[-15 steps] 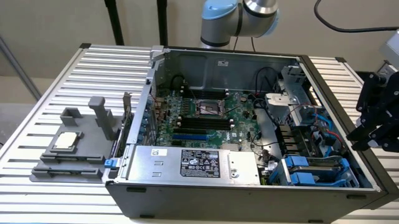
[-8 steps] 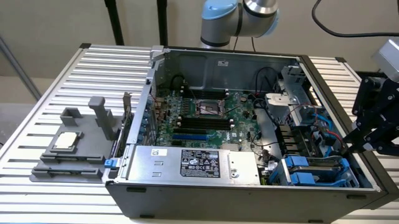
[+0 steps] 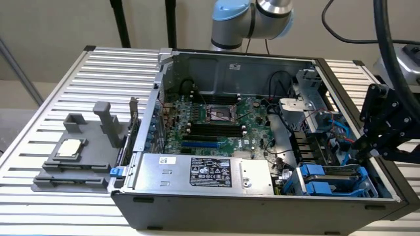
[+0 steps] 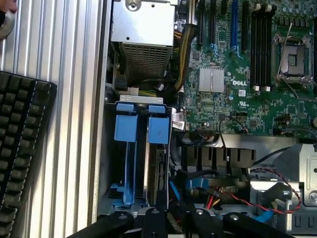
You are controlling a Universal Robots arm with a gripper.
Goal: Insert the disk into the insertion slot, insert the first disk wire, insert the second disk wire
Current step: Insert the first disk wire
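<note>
Status: the pincer [image 3: 365, 147] hangs over the corner of the open computer case [image 3: 262, 216] that carries the blue-grey drive cage [image 3: 328, 181]. It is mostly closed, most likely on something, but I cannot make out what is held in it.

Location of the work: in the wrist view the disk [image 4: 158, 131] appears to sit down inside the insertion slot [image 4: 167, 153], in the bay nearer the motherboard [image 4: 247, 84], with its blue tab level with the tab of the neighbouring carrier [image 4: 126, 128]. I judge the disk seated, though its lower end is hidden by the pincer body.

Just beside that end lie a blue cable [image 4: 198, 182] and a bundle of red and yellow wires [image 4: 214, 200]. Which of them is the first disk wire I cannot say.

Procedure notes, as I judge the step — wire insertion:
- Keep the plug square to the disk's connector; a tilted plug will jam.
- Approach along the disk's long axis — no sideways load on the blue tabs.
- Keep loose wires clear of the mating faces.
- Press slowly; the cage is plastic and may flex.
</note>
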